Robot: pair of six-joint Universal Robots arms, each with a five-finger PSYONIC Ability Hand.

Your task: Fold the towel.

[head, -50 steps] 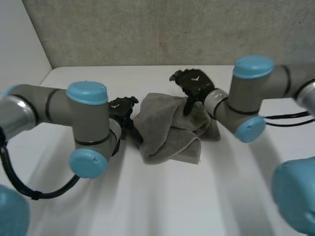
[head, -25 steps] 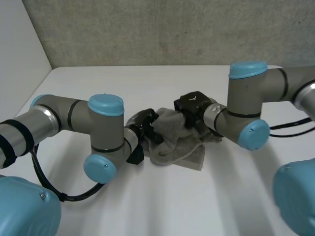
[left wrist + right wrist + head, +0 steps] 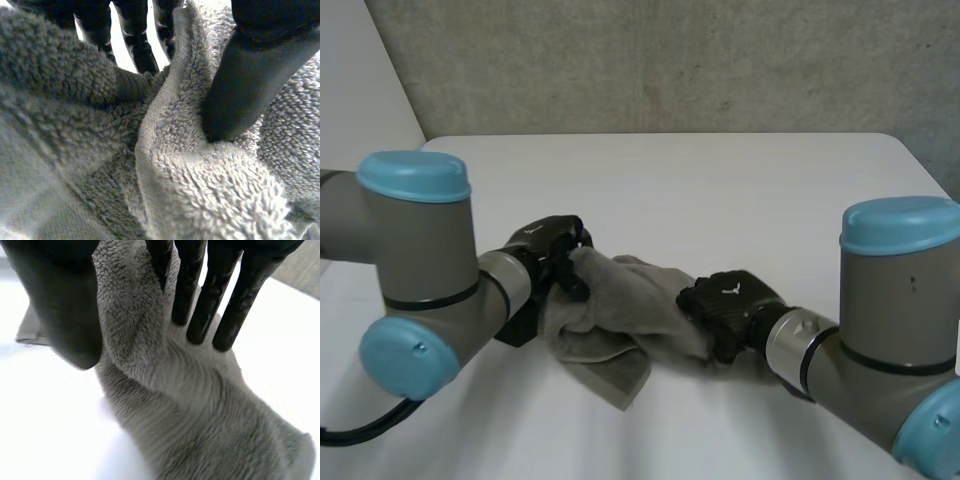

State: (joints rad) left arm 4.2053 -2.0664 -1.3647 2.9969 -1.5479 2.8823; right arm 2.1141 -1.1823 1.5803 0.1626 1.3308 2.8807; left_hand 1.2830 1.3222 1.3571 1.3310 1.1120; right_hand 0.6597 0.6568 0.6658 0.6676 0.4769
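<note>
Grey towel [image 3: 620, 305] bunched up on the near middle of the white table [image 3: 740, 190], left hand [image 3: 552, 250] at its left end with thumb and fingers closed on a fold, right hand [image 3: 730, 305] at its right end, straight fingers pinching cloth against the thumb

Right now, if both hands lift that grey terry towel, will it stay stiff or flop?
Probably floppy: the grey terry towel lies bunched in soft folds between the left hand and right hand, so it should sag. Its looped pile looks grippy, unlikely to slip. A loose corner may drag on the white table.
</note>
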